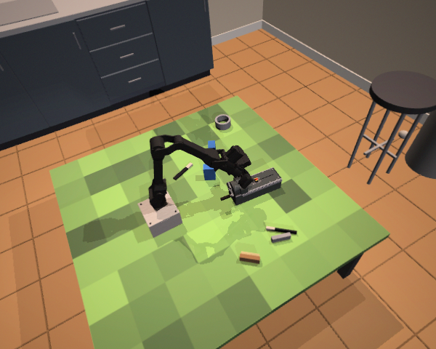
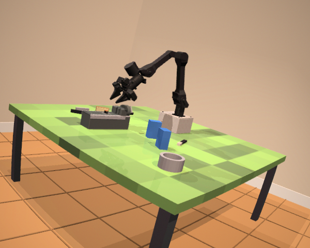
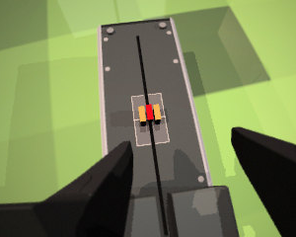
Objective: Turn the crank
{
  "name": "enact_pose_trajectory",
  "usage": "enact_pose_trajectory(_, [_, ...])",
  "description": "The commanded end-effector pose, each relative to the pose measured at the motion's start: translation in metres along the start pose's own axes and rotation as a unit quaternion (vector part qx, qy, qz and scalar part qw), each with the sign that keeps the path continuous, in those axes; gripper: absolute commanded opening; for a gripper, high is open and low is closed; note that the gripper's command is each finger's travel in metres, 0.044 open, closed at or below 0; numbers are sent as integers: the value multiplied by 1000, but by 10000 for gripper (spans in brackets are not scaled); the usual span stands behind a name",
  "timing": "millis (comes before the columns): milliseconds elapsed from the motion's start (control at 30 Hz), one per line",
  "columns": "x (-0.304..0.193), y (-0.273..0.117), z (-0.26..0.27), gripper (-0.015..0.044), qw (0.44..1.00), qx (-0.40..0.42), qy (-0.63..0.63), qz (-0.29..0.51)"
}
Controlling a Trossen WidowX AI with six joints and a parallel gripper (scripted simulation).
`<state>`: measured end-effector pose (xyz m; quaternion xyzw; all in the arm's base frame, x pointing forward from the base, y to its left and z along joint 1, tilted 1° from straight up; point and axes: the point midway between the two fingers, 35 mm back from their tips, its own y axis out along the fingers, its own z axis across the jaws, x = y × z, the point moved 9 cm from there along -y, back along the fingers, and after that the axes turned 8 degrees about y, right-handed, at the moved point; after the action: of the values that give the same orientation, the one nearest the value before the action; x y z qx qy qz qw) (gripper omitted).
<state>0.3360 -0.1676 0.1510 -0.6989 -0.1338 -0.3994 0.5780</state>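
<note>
The dark grey machine (image 1: 259, 192) (image 2: 107, 123) (image 3: 123, 74) stands on the table. Its red pointer (image 3: 149, 112) sits in the slot between the left brass mark (image 3: 142, 114) and the right brass mark (image 3: 158, 113). In the wrist view it looks level with both; a very small offset cannot be ruled out. The crank handle (image 1: 225, 197) (image 2: 132, 113) sticks out from the end nearest the arm's base, and nothing touches it. My gripper (image 2: 113, 100) (image 3: 181, 141) is open and empty, above the machine's crank end, with its fingers apart.
Two blue blocks (image 1: 209, 172) (image 2: 163, 138) stand beside the machine, with a grey ring (image 1: 222, 122) (image 2: 171, 162) beyond. A black-and-white stick (image 1: 182, 171) (image 2: 182, 142) lies near the base. Another stick (image 1: 285, 230), a grey bar (image 1: 280, 237) and an orange block (image 1: 249, 257) lie on the other side.
</note>
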Motion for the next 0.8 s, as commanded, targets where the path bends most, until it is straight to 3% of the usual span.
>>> enact_pose_trajectory(0, [0, 0, 0, 368, 1000, -1, 0, 0])
enact_pose_trajectory(100, [0, 0, 0, 440, 1000, -1, 0, 0])
enact_pose_trajectory(133, [0, 0, 0, 440, 1000, -1, 0, 0])
enact_pose_trajectory(667, [0, 0, 0, 20, 1000, -1, 0, 0])
enact_pose_trajectory(767, [0, 0, 0, 0, 1000, -1, 0, 0])
